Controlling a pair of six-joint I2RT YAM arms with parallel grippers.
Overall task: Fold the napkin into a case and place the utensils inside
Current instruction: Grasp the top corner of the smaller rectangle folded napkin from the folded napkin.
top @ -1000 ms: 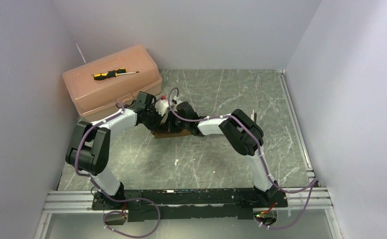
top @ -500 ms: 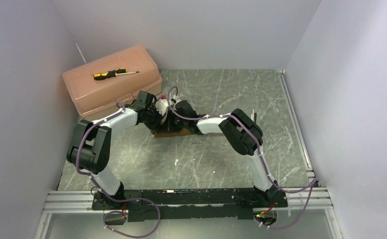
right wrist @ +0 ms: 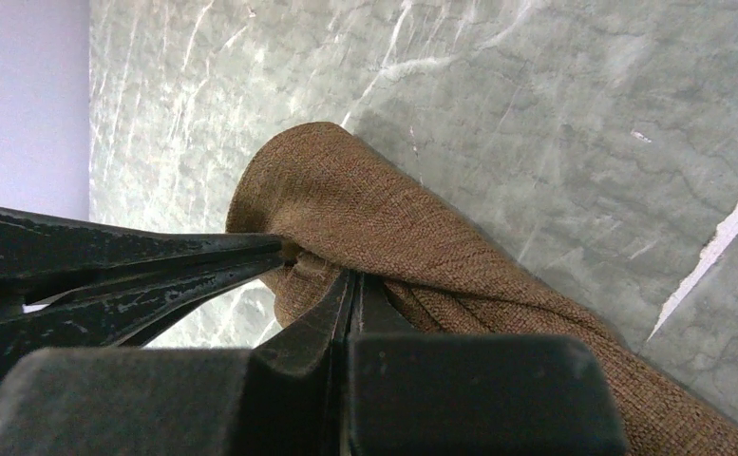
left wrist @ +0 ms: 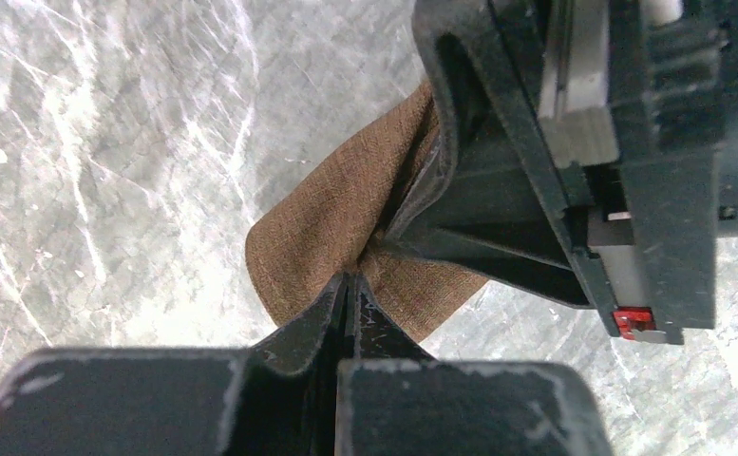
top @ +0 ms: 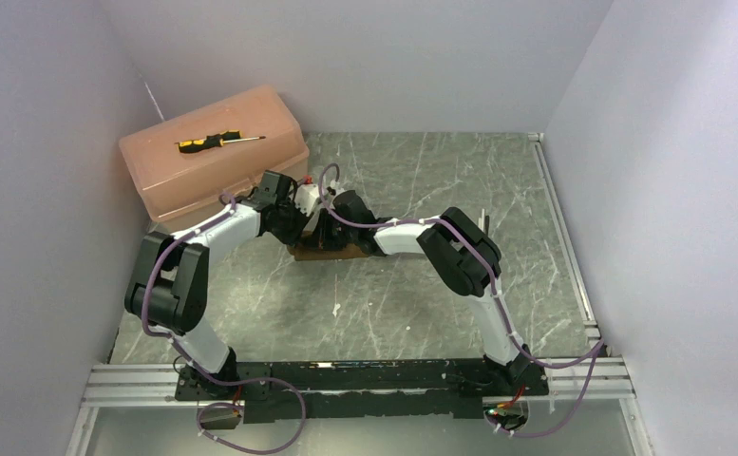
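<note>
Both arms reach in toward the middle of the table [top: 412, 294], their wrists almost touching just right of the pink box [top: 208, 157]. The napkin [left wrist: 336, 214] — brown woven cloth — lies bunched under them on the marbled surface, a strip of it showing at their near side. The left gripper [left wrist: 350, 285] has its jaws pressed together on a pinch of the cloth, and the right gripper [right wrist: 353, 283] does the same on a gathered fold right beside it. A yellow-and-black screwdriver [top: 217, 142] rests on the box lid. A thin dark upright piece [top: 484, 221] stands beyond the right elbow — too small to identify.
</note>
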